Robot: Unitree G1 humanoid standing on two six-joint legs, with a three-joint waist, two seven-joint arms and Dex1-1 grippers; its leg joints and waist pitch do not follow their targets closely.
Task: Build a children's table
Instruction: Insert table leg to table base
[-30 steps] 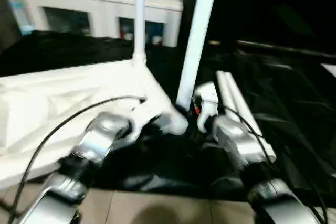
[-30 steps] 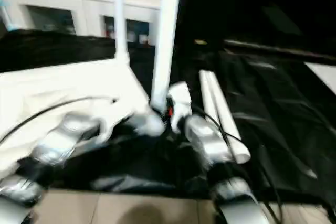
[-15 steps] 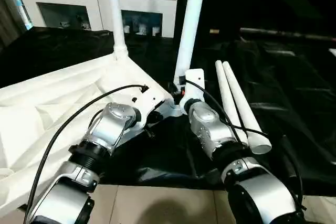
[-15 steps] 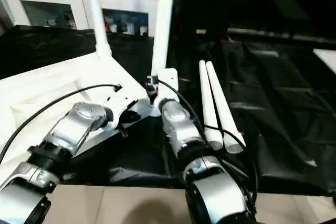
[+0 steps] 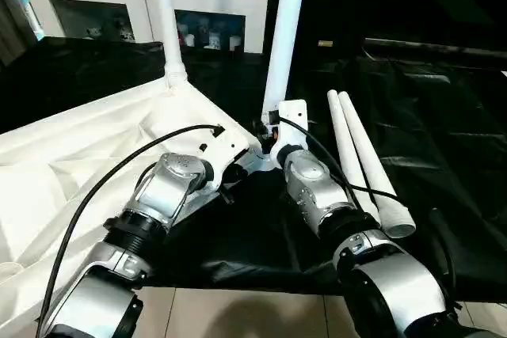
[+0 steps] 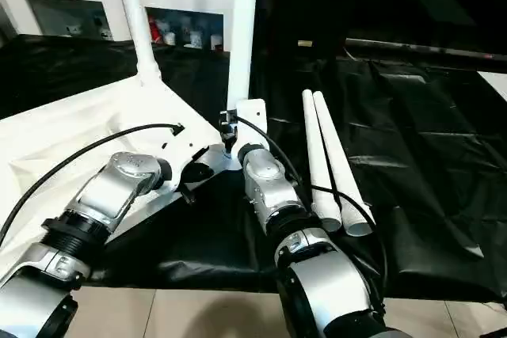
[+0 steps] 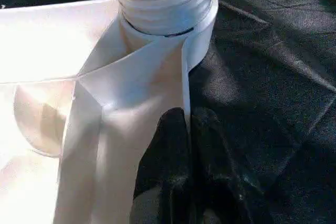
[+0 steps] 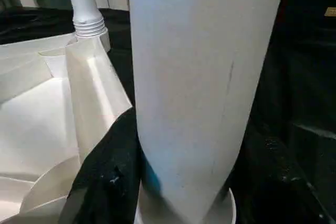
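Now right claw (image 8: 173,182) clamped on upright leg (image 5: 283,37) at tabletop (image 5: 95,148) corner, left claw (image 7: 189,129) closed on rim

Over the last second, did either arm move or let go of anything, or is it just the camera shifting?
Not just the camera: both arms moved a little, and neither let go. The right gripper stays closed around the upright leg at the tabletop's near corner socket; the left gripper, jaws shut, stays clamped on the rim beside it. The far leg still stands, and the two spare legs lie where they were.
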